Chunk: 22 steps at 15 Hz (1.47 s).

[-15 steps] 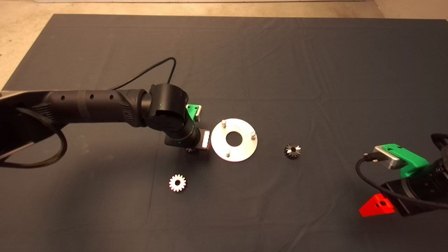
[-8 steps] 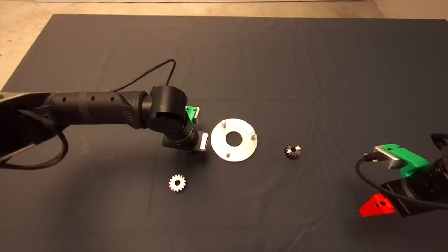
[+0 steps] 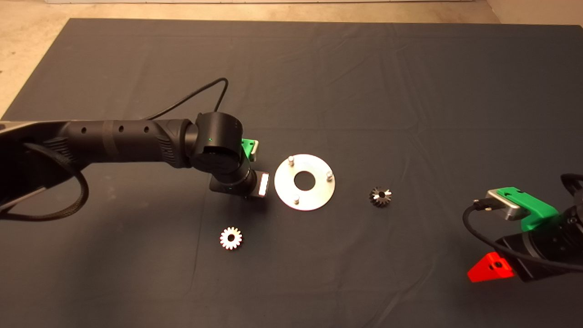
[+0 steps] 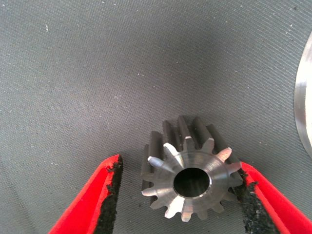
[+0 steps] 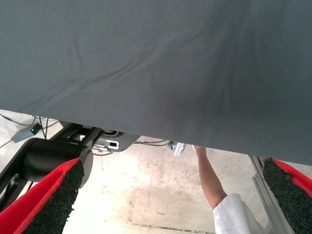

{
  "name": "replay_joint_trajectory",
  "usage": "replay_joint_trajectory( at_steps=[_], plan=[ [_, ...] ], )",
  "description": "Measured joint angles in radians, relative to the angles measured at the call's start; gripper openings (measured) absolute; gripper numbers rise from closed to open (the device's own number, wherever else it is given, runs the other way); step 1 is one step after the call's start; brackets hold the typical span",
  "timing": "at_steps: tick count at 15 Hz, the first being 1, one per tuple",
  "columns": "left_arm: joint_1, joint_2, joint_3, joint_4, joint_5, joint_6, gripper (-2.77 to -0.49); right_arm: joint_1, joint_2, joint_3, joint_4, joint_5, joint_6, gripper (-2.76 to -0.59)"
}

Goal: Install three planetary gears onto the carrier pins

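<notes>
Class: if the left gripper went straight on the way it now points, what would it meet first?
Most likely the gear lying between the open left gripper fingers, then the mat beneath it.

The mat (image 3: 364,68) is dark grey-blue cloth with a fine weave. On it, the round carrier disc (image 3: 304,182) is bright silver, its pins (image 3: 296,199) paler. One gear (image 3: 231,238) gleams white-silver — another (image 3: 380,197) looks dark steel. Gripper fingers (image 4: 92,200) are red with black pads; the arms (image 3: 123,141) black, mounts green (image 3: 528,200).

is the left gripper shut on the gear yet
No, open. The left gripper straddles the gear; one pad stands clear of its teeth.
</notes>
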<state>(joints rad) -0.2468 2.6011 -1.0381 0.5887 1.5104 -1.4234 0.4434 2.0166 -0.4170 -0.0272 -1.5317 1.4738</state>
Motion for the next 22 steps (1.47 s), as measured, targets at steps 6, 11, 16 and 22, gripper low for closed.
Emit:
replay_joint_trajectory(
  at_steps=[6, 11, 16, 22],
  plan=[
    [0.000, -0.001, 0.000, 0.000, -0.002, 0.000, -1.91, 0.000, 0.000, 0.000, 0.000, 0.000, 0.000, -0.62],
    [0.000, 0.001, 0.000, 0.000, -0.010, 0.000, -2.13, 0.000, 0.000, 0.000, 0.000, 0.000, 0.000, -0.62],
    [0.000, 0.001, 0.000, 0.000, -0.012, 0.000, -2.24, 0.000, 0.000, 0.000, 0.000, 0.000, 0.000, -0.62],
    [0.000, 0.004, -0.005, 0.000, -0.011, -0.001, -2.32, 0.000, 0.000, 0.000, 0.000, 0.000, 0.000, -0.62]
  ],
)
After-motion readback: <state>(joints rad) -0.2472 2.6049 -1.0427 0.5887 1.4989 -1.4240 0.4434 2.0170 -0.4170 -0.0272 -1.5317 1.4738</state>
